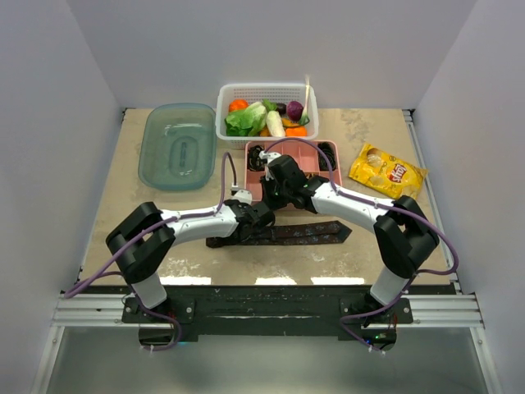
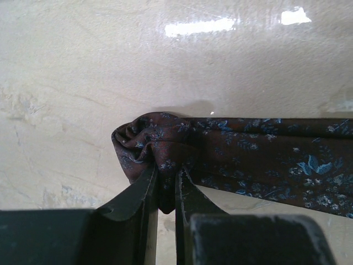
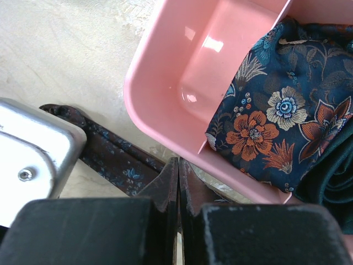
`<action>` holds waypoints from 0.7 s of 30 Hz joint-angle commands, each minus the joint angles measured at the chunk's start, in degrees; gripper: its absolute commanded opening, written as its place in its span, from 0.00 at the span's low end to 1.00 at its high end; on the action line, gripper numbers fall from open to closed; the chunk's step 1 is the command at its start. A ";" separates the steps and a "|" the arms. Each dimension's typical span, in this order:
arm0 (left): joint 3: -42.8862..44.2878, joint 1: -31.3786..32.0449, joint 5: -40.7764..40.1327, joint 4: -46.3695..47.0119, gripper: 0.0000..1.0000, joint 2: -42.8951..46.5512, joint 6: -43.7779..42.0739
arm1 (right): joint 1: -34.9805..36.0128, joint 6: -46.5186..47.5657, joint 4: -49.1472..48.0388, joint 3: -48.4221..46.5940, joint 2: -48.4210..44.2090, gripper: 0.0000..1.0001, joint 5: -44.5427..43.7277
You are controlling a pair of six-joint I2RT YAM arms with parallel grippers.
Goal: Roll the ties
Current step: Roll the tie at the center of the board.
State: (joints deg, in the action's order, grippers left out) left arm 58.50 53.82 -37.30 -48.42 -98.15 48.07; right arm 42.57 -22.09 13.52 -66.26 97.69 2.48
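Observation:
A dark brown-maroon tie (image 1: 303, 233) with a small blue flower pattern lies flat across the table's front middle, pointed end to the right. My left gripper (image 2: 165, 185) is shut on its bunched, folded left end (image 2: 151, 144), with fabric pinched between the fingers (image 2: 144, 190); it also shows in the top view (image 1: 259, 222). My right gripper (image 3: 178, 164) is shut with nothing between its fingertips. It hovers over the tie's far edge (image 3: 113, 157), beside the pink tray (image 3: 165, 118), and shows in the top view (image 1: 276, 195).
The pink divided tray (image 1: 305, 156) holds a rolled navy floral tie (image 3: 281, 105), a dark green one (image 3: 331, 182) and black coils (image 1: 257, 156). Behind it stands a white basket of vegetables (image 1: 267, 111), to its left a teal lidded container (image 1: 178, 146) and to its right a yellow chip bag (image 1: 387, 171).

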 commanded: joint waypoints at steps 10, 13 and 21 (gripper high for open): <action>-2.25 0.41 10.67 11.25 0.53 2.96 -2.55 | -0.64 0.03 -1.13 -0.27 -1.54 0.00 0.95; -2.34 0.32 11.37 11.60 0.62 4.45 -3.07 | -0.73 0.03 -1.13 -0.45 -1.10 0.00 1.21; -3.83 -3.80 17.78 15.73 0.68 13.24 -5.09 | -0.73 1.08 -1.48 -1.15 -1.54 0.00 2.18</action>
State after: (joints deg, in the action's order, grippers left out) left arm 55.75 53.06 -24.27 -37.41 -90.80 43.83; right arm 42.28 -21.93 13.47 -66.24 97.69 4.03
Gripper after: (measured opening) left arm 0.670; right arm 0.007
